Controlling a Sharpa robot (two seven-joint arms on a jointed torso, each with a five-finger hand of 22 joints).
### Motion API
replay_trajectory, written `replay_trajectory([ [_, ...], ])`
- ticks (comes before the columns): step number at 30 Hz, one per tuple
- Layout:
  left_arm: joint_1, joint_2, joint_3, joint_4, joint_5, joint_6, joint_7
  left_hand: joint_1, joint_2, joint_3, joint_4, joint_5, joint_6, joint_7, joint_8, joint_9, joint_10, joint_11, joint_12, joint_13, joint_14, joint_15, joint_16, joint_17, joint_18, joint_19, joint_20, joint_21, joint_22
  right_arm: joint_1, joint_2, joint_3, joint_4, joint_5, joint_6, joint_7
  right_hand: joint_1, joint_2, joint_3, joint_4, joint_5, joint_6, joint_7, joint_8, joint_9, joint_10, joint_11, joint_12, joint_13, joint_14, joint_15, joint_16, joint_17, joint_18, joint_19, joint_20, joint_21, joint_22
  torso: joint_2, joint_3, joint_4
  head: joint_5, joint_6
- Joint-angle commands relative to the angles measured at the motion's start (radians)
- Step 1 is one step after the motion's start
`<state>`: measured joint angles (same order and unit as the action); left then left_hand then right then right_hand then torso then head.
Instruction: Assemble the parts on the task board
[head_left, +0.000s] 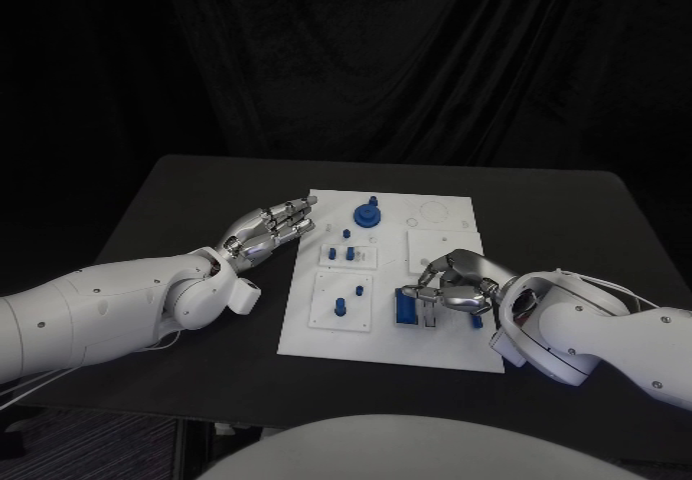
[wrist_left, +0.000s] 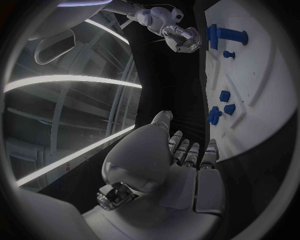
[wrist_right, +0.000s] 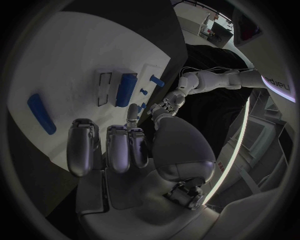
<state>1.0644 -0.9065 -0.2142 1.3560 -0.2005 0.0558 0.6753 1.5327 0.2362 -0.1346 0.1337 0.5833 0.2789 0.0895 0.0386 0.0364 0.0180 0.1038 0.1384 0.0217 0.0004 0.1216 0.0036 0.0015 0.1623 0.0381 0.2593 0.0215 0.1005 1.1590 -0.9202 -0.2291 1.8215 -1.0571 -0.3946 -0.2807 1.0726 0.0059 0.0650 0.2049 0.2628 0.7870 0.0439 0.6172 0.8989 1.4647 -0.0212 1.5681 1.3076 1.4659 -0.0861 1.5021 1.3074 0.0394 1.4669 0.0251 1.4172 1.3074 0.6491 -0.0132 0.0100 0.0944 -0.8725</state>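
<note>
The board (head_left: 433, 345) lies mid-table (head_left: 173, 200). A gear (head_left: 369, 214) stands at its far edge, pegs (head_left: 346, 256) mid-left, a block (head_left: 405, 309) near the right hand (head_left: 454, 283).

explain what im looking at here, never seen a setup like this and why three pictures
It is a robot with two white arms at a black table. One picture looks down from its head; the two round ones come from cameras at each wrist. The left robot hand hovers open beside the white task board, holding nothing. The right robot hand is over the board's near right part, fingers curled by a blue block; whether it grips anything is unclear. Small blue parts, including a round knob, sit on the board.
</note>
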Motion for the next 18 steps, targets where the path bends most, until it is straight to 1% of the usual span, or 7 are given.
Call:
replay_trajectory([
  [1, -0.002, -0.001, 0.001, 0.003, 0.003, 0.011, 0.013, -0.008, 0.003, -0.002, -0.006, 0.004, -0.002, 0.005, 0.007, 0.001, -0.001, 0.001, 0.001, 0.001, 0.0, 0.004, -0.004, -0.002, 0.018, 0.001, 0.008, 0.006, 0.002, -0.001, -0.014, 0.0, 0.014, -0.071, -0.079, 0.081, 0.018, 0.004, 0.0, -0.008, 0.01, -0.007, -0.001, 0.012, 0.006, 0.106, -0.007, 0.003, 0.263, 0.074, -0.004, 0.005, 0.09, -0.002, 0.048, -0.005, 0.008, 0.214, -0.001, 0.0, -0.0001, 0.0, 0.0],
  [3, -0.002, -0.002, 0.001, 0.004, 0.003, 0.01, 0.013, -0.008, 0.003, -0.002, -0.006, 0.004, -0.002, 0.005, 0.007, 0.001, -0.001, 0.001, 0.001, 0.001, 0.0, 0.004, -0.004, -0.002, 0.018, 0.001, 0.008, 0.006, 0.002, -0.001, -0.025, 0.0, 0.02, -0.076, -0.079, 0.083, 0.023, 0.011, -0.002, -0.006, 0.028, -0.005, -0.003, 0.023, 0.009, 0.106, -0.008, 0.003, 0.263, 0.074, -0.005, 0.005, 0.091, -0.002, 0.048, -0.006, 0.009, 0.215, -0.001, -0.0007, 0.0005, -0.001, 0.0],
  [5, -0.003, -0.003, 0.001, 0.005, 0.003, 0.009, 0.013, -0.009, 0.003, 0.0, -0.009, 0.004, -0.002, 0.005, 0.007, 0.001, -0.001, 0.001, 0.001, 0.001, 0.0, 0.004, -0.004, -0.002, 0.018, 0.002, 0.009, 0.006, 0.002, -0.001, -0.041, 0.0, 0.025, -0.086, -0.079, 0.078, 0.026, 0.019, -0.003, 0.0, 0.07, 0.002, -0.007, 0.031, 0.007, 0.106, -0.012, 0.003, 0.263, 0.074, -0.008, 0.006, 0.091, -0.002, 0.048, -0.008, 0.009, 0.215, 0.0, -0.0012, 0.0006, 0.0, 0.0],
  [7, -0.003, -0.005, 0.001, 0.006, 0.003, 0.008, 0.013, -0.009, 0.003, 0.0, -0.009, 0.004, -0.002, 0.005, 0.007, 0.001, -0.001, 0.001, 0.001, 0.001, 0.0, 0.004, -0.004, -0.002, 0.018, 0.002, 0.009, 0.006, 0.002, -0.001, -0.059, 0.0, 0.031, -0.107, -0.076, 0.066, 0.034, 0.02, -0.004, 0.002, 0.102, 0.001, -0.01, 0.032, 0.002, 0.106, -0.014, 0.003, 0.263, 0.074, -0.01, 0.006, 0.09, -0.002, 0.048, -0.01, 0.009, 0.215, -0.001, -0.0013, 0.0008, 0.0, 0.0],
  [14, -0.003, -0.009, 0.001, 0.01, 0.003, 0.002, 0.012, -0.009, 0.003, 0.001, -0.01, 0.004, -0.001, 0.005, 0.007, 0.001, -0.001, 0.002, 0.002, 0.001, 0.0, 0.005, -0.004, -0.002, 0.018, 0.002, 0.009, 0.006, 0.002, 0.003, -0.144, 0.0, 0.056, -0.221, -0.044, -0.026, 0.043, 0.013, -0.009, 0.009, 0.148, -0.004, -0.008, 0.023, -0.015, 0.106, -0.014, 0.003, 0.263, 0.073, -0.01, 0.004, 0.085, -0.002, 0.048, -0.011, 0.009, 0.214, 0.0, -0.0022, 0.0021, 0.001, 0.0],
  [16, -0.003, -0.009, 0.001, 0.011, 0.003, 0.001, 0.012, -0.009, 0.003, 0.001, -0.01, 0.004, 0.0, 0.005, 0.007, 0.001, -0.001, 0.002, 0.003, 0.001, 0.0, 0.005, -0.004, -0.001, 0.018, 0.002, 0.009, 0.006, 0.002, 0.005, -0.167, -0.001, 0.062, -0.267, -0.037, -0.055, 0.05, 0.009, -0.009, 0.008, 0.168, 0.001, -0.009, 0.022, -0.022, 0.106, -0.014, 0.003, 0.263, 0.073, -0.011, 0.004, 0.086, -0.003, 0.049, -0.011, 0.011, 0.215, 0.0, -0.0021, 0.0019, 0.002, 0.0],
  [18, -0.003, -0.009, 0.001, 0.011, 0.003, 0.0, 0.013, -0.01, 0.003, 0.001, -0.01, 0.004, 0.001, 0.005, 0.007, 0.002, 0.0, 0.002, 0.003, 0.002, 0.0, 0.005, -0.004, -0.001, 0.018, 0.002, 0.009, 0.006, 0.002, 0.006, -0.188, -0.002, 0.067, -0.325, -0.029, -0.09, 0.05, 0.009, -0.009, 0.008, 0.171, 0.003, -0.009, 0.022, -0.023, 0.106, -0.015, 0.003, 0.263, 0.074, -0.011, 0.005, 0.088, -0.004, 0.05, -0.011, 0.014, 0.216, 0.0, -0.0015, 0.0005, 0.002, 0.0],
])
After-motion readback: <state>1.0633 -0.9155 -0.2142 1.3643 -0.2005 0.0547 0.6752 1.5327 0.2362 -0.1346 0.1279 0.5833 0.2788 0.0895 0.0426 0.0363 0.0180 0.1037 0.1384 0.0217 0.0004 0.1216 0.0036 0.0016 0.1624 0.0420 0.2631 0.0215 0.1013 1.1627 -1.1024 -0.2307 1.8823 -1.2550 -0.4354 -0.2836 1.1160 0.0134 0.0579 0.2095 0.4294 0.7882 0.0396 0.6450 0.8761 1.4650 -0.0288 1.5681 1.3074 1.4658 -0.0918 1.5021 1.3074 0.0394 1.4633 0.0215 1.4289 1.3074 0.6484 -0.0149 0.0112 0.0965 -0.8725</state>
